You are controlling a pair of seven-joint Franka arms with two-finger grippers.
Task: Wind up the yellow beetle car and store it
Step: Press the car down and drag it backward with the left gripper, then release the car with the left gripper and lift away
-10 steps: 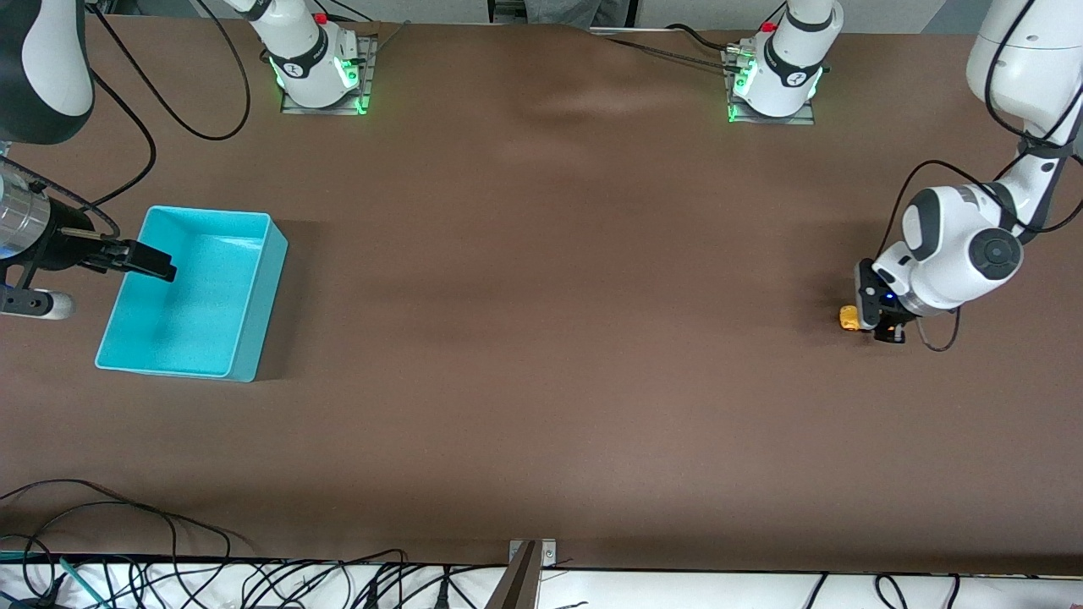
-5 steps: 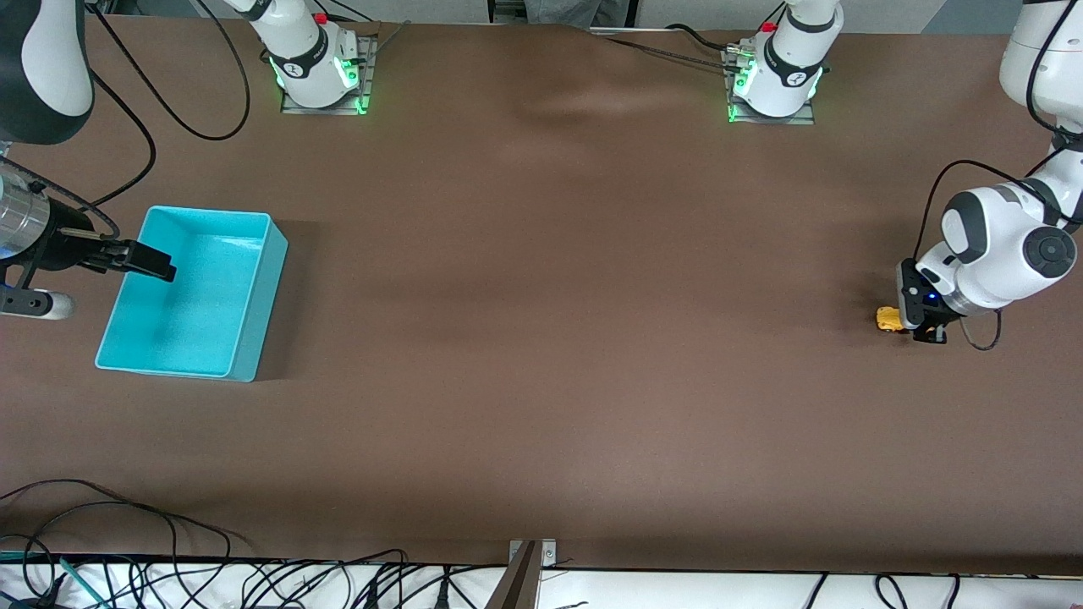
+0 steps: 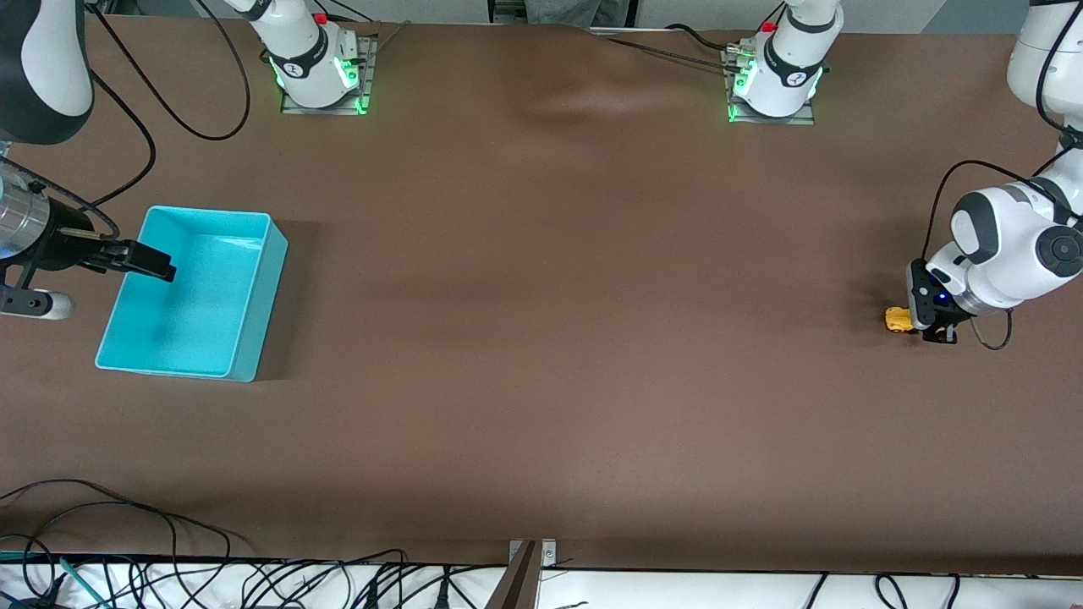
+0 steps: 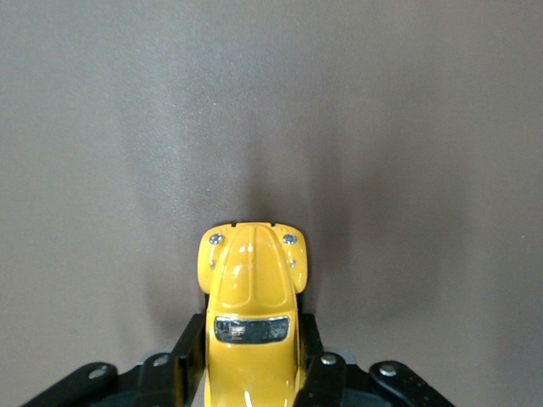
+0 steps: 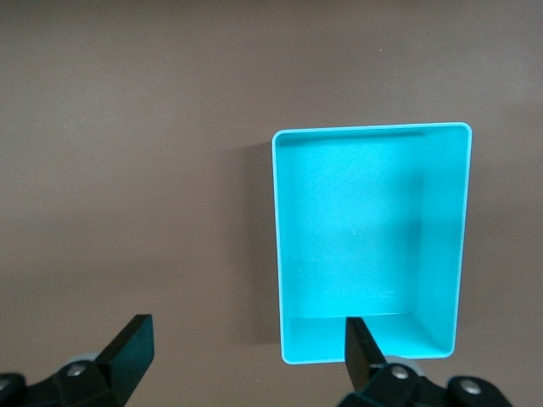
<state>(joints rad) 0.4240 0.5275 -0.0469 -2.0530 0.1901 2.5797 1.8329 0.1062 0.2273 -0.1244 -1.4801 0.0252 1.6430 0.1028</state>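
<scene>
The yellow beetle car [image 3: 897, 320] rests on the brown table near the left arm's end. My left gripper [image 3: 918, 317] is low over the table, its black fingers pressed against both sides of the car's body. In the left wrist view the car [image 4: 253, 280] points its hood away from the gripper [image 4: 253, 331], with its back end hidden between the jaws. My right gripper [image 3: 156, 264] hangs open and empty over the rim of the turquoise bin [image 3: 262, 296] at the right arm's end. The right wrist view shows the gripper [image 5: 246, 335] with its fingers wide apart above the empty bin [image 5: 441, 237].
Bare brown tabletop runs between the car and the bin. The arm bases [image 3: 317, 68] [image 3: 774, 80] stand at the table's edge farthest from the front camera. Loose cables [image 3: 127, 516] lie along the nearest edge.
The left gripper has dragged the car along the table toward the left arm's end, slowing in the last half second. The right arm has not moved.
</scene>
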